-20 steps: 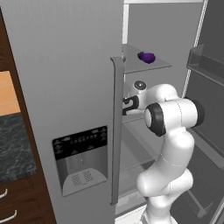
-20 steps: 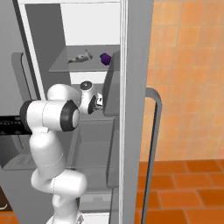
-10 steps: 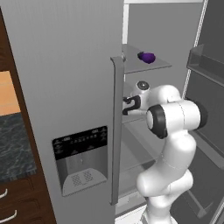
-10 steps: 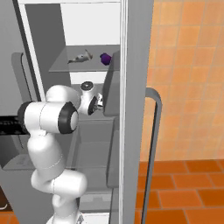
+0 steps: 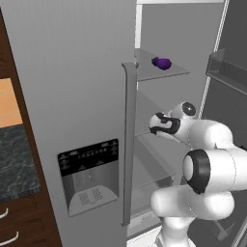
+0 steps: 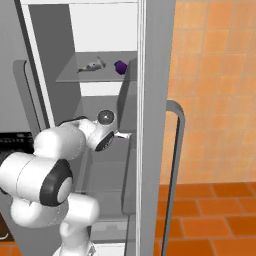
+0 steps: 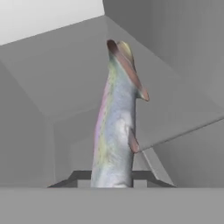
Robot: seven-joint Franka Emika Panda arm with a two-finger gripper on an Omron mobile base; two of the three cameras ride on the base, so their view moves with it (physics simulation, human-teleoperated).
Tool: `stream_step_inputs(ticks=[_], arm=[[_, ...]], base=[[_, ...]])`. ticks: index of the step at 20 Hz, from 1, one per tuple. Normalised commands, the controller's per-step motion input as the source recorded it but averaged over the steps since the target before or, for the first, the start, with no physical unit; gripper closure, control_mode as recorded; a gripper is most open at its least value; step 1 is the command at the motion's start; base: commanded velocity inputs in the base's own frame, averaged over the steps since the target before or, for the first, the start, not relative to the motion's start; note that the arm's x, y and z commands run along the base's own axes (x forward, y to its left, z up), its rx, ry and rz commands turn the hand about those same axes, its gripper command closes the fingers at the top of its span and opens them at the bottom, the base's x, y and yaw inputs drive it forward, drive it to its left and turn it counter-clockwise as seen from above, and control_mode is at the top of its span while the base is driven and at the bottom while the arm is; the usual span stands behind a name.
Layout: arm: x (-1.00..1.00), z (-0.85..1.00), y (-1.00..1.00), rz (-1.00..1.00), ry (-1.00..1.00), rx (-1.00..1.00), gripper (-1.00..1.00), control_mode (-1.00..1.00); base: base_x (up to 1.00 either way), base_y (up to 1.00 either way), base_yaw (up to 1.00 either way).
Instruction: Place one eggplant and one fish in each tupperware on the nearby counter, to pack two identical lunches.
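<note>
Fish first: going left to right, you have a strip of dark marbled counter [image 5: 14, 161] at the far left of the left base view, then the closed fridge door with its dispenser panel [image 5: 89, 176] and long handle [image 5: 128, 144], then the open fridge compartment where the arm reaches in. On the upper shelf [image 5: 159, 72] sits one eggplant [image 5: 162, 63], and the right base view shows a small grey fish [image 6: 92, 64] lying just beside it on the same shelf. Your gripper [image 7: 112, 177] is inside the fridge at a lower shelf, and the hand view shows its jaws drawn together on a second fish [image 7: 116, 127], which stands up from between the tips with its tail pointing away. I judge the task is at its very start: you have a grasp on the first fish, but nothing is packed, and an eggplant and a fish are untouched on the shelf. You cannot see either tupperware from here, nor the second eggplant. The fingertips themselves are mostly hidden behind the fish body, and in both base views the gripper is masked by the wrist, so whether the fish is off its shelf cannot be told.
</note>
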Motion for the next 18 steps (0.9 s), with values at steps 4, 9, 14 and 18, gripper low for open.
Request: stream_step_inputs(ticks=[4,9,14,18], arm=[[-0.99,0.74,-0.07,0.16,0.25,-0.1,1.0,-1.0],[-0.67,0.58,0.01,0.17,0.4,-0.16,1.0,-1.0],[-0.97,0.15,0.0,0.13,0.14,-0.02,1.0,-1.0],[-1.0,-0.18,0.08,0.11,0.0,0.0,1.0,-1.0]], base=[[0.0,0.0,0.0],[0.0,0.0,0.0],[0.0,0.0,0.0],[0.0,0.0,0.0]])
